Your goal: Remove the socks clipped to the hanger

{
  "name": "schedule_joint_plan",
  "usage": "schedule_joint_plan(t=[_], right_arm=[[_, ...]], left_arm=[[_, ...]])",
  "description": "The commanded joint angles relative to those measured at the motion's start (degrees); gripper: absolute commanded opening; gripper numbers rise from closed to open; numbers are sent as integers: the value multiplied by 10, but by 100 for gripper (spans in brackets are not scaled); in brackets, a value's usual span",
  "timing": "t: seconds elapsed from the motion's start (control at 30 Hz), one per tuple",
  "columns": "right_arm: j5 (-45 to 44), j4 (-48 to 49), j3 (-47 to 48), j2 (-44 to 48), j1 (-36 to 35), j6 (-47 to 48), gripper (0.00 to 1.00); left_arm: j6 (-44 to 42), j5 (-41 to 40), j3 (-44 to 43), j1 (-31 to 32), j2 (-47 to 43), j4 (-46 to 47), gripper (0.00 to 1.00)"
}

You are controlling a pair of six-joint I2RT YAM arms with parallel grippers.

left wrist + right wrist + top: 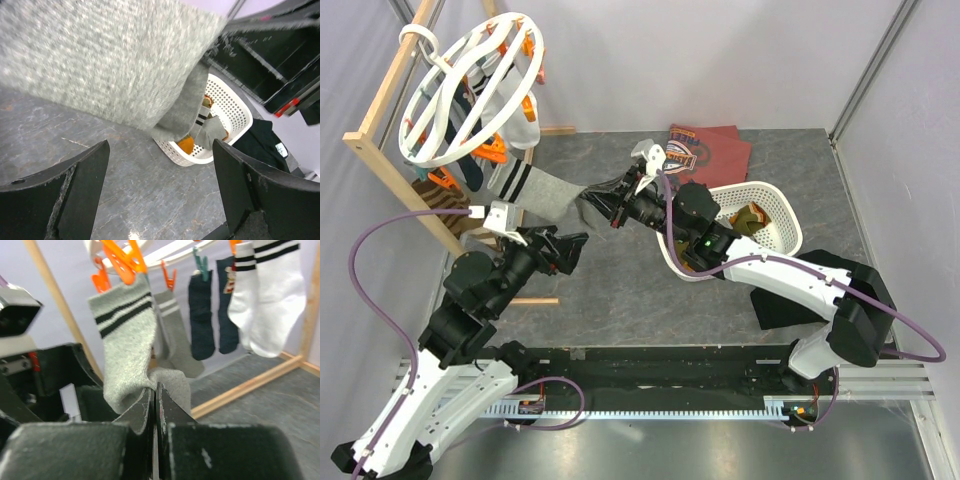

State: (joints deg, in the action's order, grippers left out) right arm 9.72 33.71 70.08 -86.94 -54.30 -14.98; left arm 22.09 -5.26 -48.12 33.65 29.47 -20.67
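Observation:
The white ring hanger (470,90) hangs on the wooden rack at the far left, with several socks on orange clips (120,262). A grey sock with two black stripes (125,335) is still clipped at its cuff, and its toe is pinched in my shut right gripper (156,390). In the top view this sock (545,195) stretches from the hanger to the right gripper (592,205). Another grey sock (175,340), dark socks (201,315) and white striped socks (270,300) hang behind it. My left gripper (575,246) stands open and empty just below the stretched sock (100,60).
A white mesh basket (775,200) holding socks sits right of centre, seen past the left fingers (237,112). A folded maroon shirt (715,150) lies at the back. A black cloth (265,145) lies beside the basket. The wooden rack frame (55,305) and its floor bar (245,385) border the left.

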Motion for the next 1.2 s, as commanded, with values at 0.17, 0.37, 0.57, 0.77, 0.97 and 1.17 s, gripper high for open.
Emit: schedule_joint_plan(t=[0.17,0.37,0.57,0.77,0.97,1.17], right_arm=[[51,5,30,-2,-40,-86,0],[36,11,29,-17,-71,-99,0],[22,15,28,-24,-83,-107,0],[17,0,37,-30,-82,-104,0],[18,-27,39,-19,-84,-92,0],[-36,-58,42,-5,-83,-46,0]], left_arm=[[16,15,47,3,-41,29,91],[8,24,59,2,-50,42,93],[17,35,83,2,-56,55,80],[4,38,87,2,-67,63,25],[5,39,92,2,-71,62,2],[23,24,64,3,-70,21,26]])
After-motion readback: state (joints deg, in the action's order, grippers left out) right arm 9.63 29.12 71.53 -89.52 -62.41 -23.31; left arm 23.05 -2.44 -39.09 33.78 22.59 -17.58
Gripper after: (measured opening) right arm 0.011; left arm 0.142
